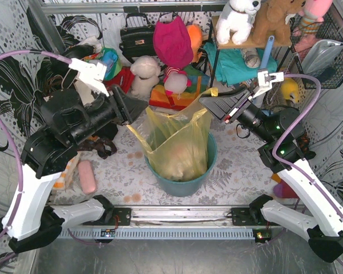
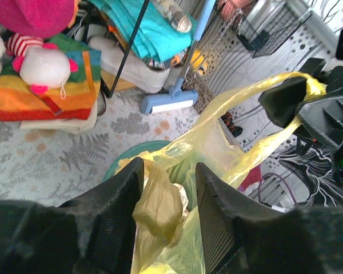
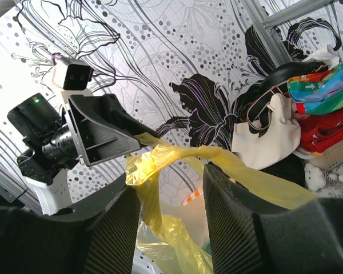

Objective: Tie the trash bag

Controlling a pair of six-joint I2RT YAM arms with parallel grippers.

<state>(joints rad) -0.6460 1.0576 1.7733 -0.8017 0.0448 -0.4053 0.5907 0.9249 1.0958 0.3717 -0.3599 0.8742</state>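
Note:
The translucent yellow trash bag (image 1: 177, 142) sits in the round teal bin (image 1: 180, 185), and crumpled paper shows through it. Its top is stretched between my two grippers. My left gripper (image 1: 131, 114) is at the bag's left top end. In the left wrist view its jaws (image 2: 168, 168) stand apart, with a fold of yellow plastic (image 2: 160, 202) lying against the left finger. My right gripper (image 1: 208, 103) is at the right top end. Its jaws (image 3: 171, 177) also stand apart, with the bag's strip (image 3: 257, 180) draped over the right finger.
Plush toys (image 1: 144, 74), a black handbag (image 1: 137, 37) and folded cloths crowd the back. A rack with teal cloth (image 1: 234, 63) and a wire basket (image 1: 326, 51) stand at the back right. A pink object (image 1: 87, 177) lies at the front left. A cream tote (image 3: 263, 137) lies behind the left arm.

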